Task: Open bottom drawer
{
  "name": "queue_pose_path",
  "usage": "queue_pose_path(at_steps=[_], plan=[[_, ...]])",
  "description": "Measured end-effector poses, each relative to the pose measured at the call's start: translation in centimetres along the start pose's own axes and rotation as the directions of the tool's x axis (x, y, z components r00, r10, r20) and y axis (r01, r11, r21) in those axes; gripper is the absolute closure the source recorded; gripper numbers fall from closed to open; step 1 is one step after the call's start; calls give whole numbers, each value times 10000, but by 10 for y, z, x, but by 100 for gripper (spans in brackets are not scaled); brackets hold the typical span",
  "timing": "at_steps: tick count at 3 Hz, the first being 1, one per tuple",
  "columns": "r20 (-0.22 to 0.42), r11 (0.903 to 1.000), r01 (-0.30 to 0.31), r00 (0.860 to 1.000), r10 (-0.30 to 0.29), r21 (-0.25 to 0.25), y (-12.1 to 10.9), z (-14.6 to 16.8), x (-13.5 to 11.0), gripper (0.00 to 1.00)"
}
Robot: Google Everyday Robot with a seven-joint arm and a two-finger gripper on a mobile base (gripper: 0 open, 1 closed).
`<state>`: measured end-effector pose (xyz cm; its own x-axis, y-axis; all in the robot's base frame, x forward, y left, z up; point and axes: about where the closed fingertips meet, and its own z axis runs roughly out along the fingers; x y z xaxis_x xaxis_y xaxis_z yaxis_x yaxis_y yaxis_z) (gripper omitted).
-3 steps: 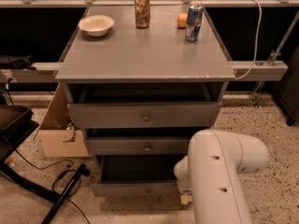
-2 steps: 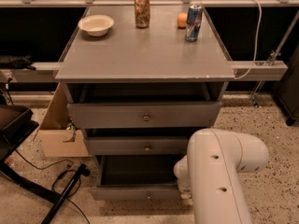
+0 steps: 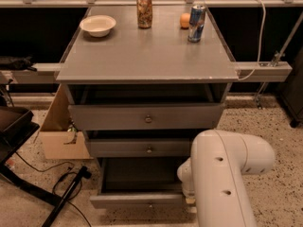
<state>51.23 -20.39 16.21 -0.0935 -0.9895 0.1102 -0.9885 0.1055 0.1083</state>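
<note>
The bottom drawer stands pulled out at 6 o'clock. My end effector sits at 5 o'clock by its front, hidden behind my arm; its state I cannot tell. Pulling off-centre could jam the drawer askew.

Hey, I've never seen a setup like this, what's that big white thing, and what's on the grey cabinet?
The big white shape is a robot's arm, seen by a single camera looking down at a grey cabinet. The gripper sits low at the arm's end, mostly hidden behind it, by the right end of the bottom drawer, which is pulled out. On the cabinet's top lie a white bowl, a brown can, an orange and a blue can. Whether anything is held cannot be seen.
</note>
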Motion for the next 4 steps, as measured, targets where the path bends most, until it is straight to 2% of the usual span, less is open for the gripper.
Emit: queue_pose_path(at_steps=[4], plan=[[-78, 9981, -515, 9987, 513, -341, 21, -1, 8, 100]])
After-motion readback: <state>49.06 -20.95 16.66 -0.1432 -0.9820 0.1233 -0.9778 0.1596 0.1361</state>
